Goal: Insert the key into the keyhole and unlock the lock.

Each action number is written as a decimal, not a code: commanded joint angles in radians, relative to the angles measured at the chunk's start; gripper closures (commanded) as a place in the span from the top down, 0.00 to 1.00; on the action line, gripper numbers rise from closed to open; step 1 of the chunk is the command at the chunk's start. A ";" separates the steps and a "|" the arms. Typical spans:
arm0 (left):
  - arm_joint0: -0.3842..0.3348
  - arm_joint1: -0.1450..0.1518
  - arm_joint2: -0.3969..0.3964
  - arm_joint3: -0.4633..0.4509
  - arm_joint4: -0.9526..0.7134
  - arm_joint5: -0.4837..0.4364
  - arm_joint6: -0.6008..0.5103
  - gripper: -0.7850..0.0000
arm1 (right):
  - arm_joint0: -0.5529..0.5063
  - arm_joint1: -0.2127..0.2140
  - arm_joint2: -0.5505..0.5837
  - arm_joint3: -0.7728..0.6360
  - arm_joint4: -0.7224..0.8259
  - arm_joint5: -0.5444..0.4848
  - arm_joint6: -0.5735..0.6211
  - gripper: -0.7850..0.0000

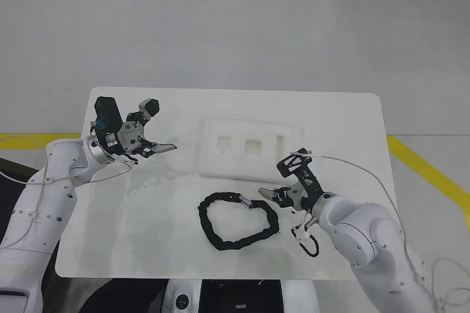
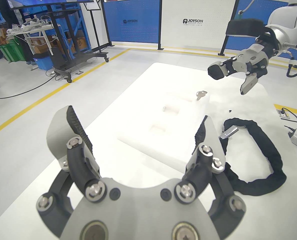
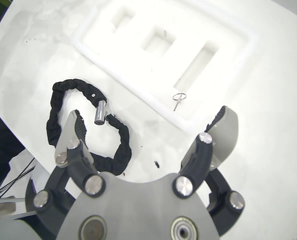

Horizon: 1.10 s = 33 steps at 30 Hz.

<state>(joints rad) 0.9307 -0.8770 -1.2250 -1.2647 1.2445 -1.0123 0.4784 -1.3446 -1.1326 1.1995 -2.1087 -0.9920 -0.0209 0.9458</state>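
Right of centre in the top view, my right gripper [image 3: 148, 118] hangs wide open and empty. The key [image 3: 178, 99] rests on the foam tray [image 3: 148, 88] rim beside the long slot, with the chain lock [image 1: 236, 223] lower centre. I'd descend square and pinch the round head, leaving the blade free. My left gripper [image 1: 158, 127] is open too, upper left.

The top camera is looking down over the bench [image 1: 345, 125]; both wrist cameras, nearer, are sharing the lock [image 3: 124, 136] and foam tray [image 3: 225, 81].
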 commanded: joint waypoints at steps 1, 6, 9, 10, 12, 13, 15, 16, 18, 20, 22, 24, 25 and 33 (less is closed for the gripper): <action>0.000 0.000 0.000 0.000 0.000 0.000 0.000 1.00 | 0.024 -0.003 -0.004 0.016 0.042 0.012 0.017 1.00; 0.000 0.000 0.000 0.000 0.000 0.000 0.000 1.00 | 0.088 -0.011 -0.021 0.063 0.118 0.023 0.069 1.00; 0.000 0.000 0.000 0.000 0.000 0.000 0.000 1.00 | 0.119 -0.014 -0.033 0.088 0.144 0.030 0.082 1.00; 0.000 0.000 0.000 0.000 0.000 0.000 0.000 1.00 | 0.129 -0.015 -0.038 0.097 0.146 0.033 0.087 1.00; 0.000 0.000 0.000 0.000 0.000 0.000 0.000 1.00 | 0.151 -0.018 -0.049 0.115 0.148 0.035 0.099 1.00; 0.000 0.000 0.000 0.000 0.000 0.000 0.000 1.00 | 0.163 -0.019 -0.054 0.124 0.144 0.037 0.105 1.00; 0.000 0.000 0.000 0.000 0.000 0.000 0.000 1.00 | 0.181 -0.021 -0.064 0.143 0.144 0.044 0.112 1.00; 0.000 0.000 0.000 0.000 0.000 0.000 0.000 1.00 | 0.190 -0.022 -0.069 0.151 0.144 0.045 0.119 1.00; 0.000 0.000 0.000 0.000 0.000 0.000 0.000 1.00 | 0.205 -0.023 -0.075 0.170 0.137 0.050 0.134 1.00; 0.000 0.000 0.000 0.000 0.000 0.000 0.000 1.00 | 0.216 -0.024 -0.079 0.182 0.136 0.055 0.136 1.00; 0.000 0.000 0.000 0.000 0.000 0.000 0.000 1.00 | 0.222 -0.024 -0.080 0.193 0.131 0.053 0.144 1.00; 0.000 0.000 0.000 0.000 0.000 0.000 0.000 1.00 | 0.226 -0.024 -0.078 0.202 0.135 0.052 0.149 1.00; 0.000 0.000 0.000 0.000 0.000 0.000 0.000 1.00 | 0.228 -0.023 -0.076 0.207 0.137 0.052 0.151 1.00; 0.000 0.000 0.000 0.000 0.000 0.000 0.000 1.00 | 0.234 -0.023 -0.043 0.254 0.189 0.065 0.132 0.78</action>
<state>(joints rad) 0.9307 -0.8770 -1.2250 -1.2647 1.2445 -1.0123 0.4784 -1.1102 -1.1556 1.1543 -1.8568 -0.8092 0.0466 1.0797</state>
